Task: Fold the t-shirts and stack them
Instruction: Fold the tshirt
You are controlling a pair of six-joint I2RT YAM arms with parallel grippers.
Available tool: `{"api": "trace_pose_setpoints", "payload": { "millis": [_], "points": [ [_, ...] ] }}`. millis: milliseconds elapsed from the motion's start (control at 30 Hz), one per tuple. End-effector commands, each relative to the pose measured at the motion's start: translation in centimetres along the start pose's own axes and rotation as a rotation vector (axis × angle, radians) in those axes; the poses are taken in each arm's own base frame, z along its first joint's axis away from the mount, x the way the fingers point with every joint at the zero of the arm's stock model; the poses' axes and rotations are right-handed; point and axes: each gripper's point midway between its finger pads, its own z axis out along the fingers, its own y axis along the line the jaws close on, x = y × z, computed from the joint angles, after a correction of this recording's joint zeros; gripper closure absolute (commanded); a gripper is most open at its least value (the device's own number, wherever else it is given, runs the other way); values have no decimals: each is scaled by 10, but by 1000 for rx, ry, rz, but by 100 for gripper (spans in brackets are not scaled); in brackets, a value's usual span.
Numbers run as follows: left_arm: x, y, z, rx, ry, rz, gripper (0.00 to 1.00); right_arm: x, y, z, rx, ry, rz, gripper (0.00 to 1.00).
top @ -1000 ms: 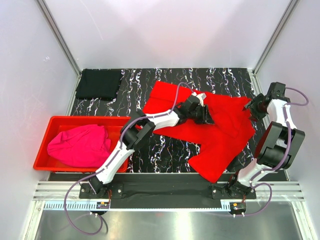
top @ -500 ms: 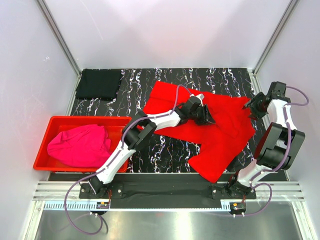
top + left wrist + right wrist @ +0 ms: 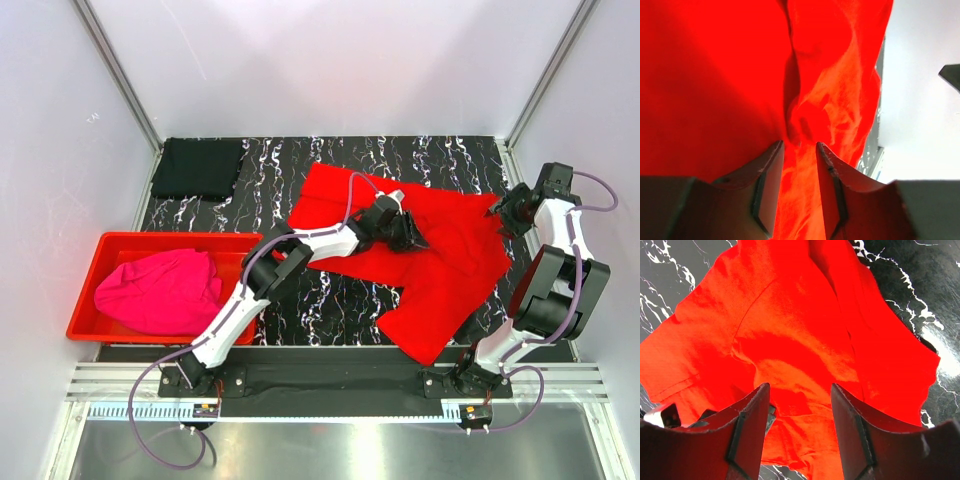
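Black marbled table (image 3: 330, 300), red t-shirt (image 3: 450, 270) spread, pink t-shirt (image 3: 160, 292) in bin (image 3: 150, 238)

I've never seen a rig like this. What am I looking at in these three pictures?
Two robot arms are bolted at the near edge of a black marbled table; each ends in a two-finger gripper. The wide picture looks down from above and behind them. The other two come from cameras on the wrists; the dark wedges at the bottom are the gripper's own fingers. A red shirt lies spread on the table, a folded black shirt sits at the far left corner, and a pink shirt lies bunched in a red bin. The left gripper is down on the red shirt, a ridge of cloth at its fingertips; whether it pinches it I cannot tell. The right gripper is open over the shirt's right edge, holding nothing.
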Motion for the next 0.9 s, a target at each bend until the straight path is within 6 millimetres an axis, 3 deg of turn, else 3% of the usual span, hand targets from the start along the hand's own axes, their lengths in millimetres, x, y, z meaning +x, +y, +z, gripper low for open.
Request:
{"api": "trace_pose_setpoints", "payload": {
  "millis": [0,133,300,433,533,700,733,867],
  "points": [
    [0,9,-17,-102,-22,64,59,-11,11,-13,-46,-49,-11,41],
    [-1,8,-22,-91,-11,121,54,3,17,-9,-94,-16,-7,41],
    [-7,-31,-32,33,-7,240,53,45,23,4,-105,82,-79,42],
    [-14,-58,-37,113,-27,292,58,52,15,13,-72,100,-84,43],
    [-10,-56,-30,123,-4,270,66,46,20,13,-83,97,-83,43],
    [-5,-51,-20,129,18,232,67,32,27,6,-82,60,-103,43],
    [0,-40,-15,105,39,214,67,31,27,5,-80,59,-108,43],
    [3,-36,-8,84,53,190,65,30,25,4,-71,53,-111,43]
  ]
}}
